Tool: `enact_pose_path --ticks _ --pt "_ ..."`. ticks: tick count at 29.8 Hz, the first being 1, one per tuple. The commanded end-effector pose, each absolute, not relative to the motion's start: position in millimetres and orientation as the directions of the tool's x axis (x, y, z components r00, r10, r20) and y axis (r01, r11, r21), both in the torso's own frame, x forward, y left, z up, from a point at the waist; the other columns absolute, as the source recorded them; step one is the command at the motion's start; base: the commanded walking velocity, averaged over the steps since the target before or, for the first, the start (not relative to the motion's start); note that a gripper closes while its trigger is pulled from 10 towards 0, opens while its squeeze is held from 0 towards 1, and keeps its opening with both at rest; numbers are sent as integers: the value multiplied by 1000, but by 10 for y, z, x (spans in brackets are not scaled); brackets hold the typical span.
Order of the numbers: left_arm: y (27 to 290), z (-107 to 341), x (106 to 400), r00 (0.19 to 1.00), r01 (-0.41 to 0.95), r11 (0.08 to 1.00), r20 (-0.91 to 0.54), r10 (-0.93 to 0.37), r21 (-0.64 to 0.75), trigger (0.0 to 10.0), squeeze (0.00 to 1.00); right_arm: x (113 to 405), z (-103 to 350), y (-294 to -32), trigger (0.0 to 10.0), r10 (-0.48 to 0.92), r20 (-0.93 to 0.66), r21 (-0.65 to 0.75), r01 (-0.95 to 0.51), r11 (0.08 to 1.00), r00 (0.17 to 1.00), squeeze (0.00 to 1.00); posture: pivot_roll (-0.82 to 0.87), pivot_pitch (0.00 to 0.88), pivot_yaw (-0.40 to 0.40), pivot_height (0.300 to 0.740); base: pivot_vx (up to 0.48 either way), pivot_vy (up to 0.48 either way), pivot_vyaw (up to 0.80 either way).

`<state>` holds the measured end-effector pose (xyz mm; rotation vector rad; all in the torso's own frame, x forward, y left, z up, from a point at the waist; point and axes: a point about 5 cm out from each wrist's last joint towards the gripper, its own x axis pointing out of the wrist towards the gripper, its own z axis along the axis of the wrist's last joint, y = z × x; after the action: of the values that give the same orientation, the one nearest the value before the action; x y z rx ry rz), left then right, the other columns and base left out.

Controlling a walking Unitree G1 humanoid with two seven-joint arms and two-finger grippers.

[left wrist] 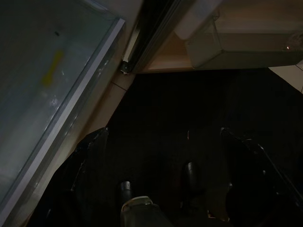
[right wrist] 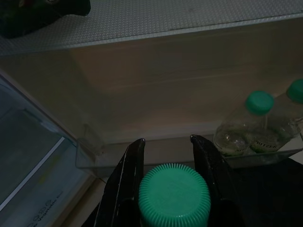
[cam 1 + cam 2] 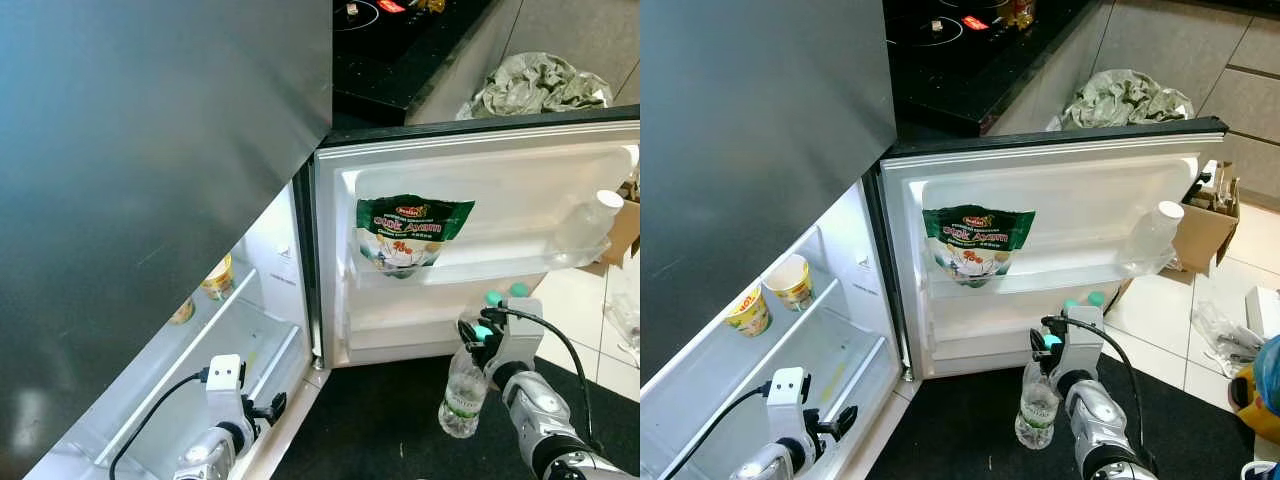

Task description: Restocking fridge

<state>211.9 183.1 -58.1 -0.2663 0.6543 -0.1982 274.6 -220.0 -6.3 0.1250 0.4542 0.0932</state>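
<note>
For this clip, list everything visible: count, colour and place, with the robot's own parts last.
Fridge door: one, white inside, swung open.
Snack pouch: one, green and white, upper door shelf.
Lying bottle: one, clear with white cap, far end of that shelf.
Door bottles: two, clear with green caps, lower door shelf.
Held bottle: one, clear with green cap, below the door.
Cups: two, yellow, on a shelf inside the fridge.
Cardboard box: one, brown, floor beyond the door.
Crumpled cloth: one, grey-green, behind the door.
Stovetop: one, black, on the counter.
Right pincer: black fingers shut on the held bottle's neck.
Left pincer: black, open, low beside the fridge compartment.
</note>
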Motion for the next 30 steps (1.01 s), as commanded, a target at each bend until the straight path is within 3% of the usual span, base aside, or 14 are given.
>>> enact_pose_path --ticks 1,15,30 --pt "1915 -604 2071 768 72 954 -594 -240 -292 10000 0 2761 -45 -2208 10000 120 -429 136 -68 988 895 0 -39 70 5 715 0 0 0" --pt "1941 -470 2255 813 104 951 -526 -251 -292 10000 0 2903 100 -2171 10000 150 -363 136 -107 985 920 0 -43 61 17 680 0 0 0" --pt "1901 -402 2349 827 142 946 -490 -276 -292 10000 0 3047 293 -2301 10000 86 -294 128 -50 990 952 0 -42 51 15 620 0 0 0"
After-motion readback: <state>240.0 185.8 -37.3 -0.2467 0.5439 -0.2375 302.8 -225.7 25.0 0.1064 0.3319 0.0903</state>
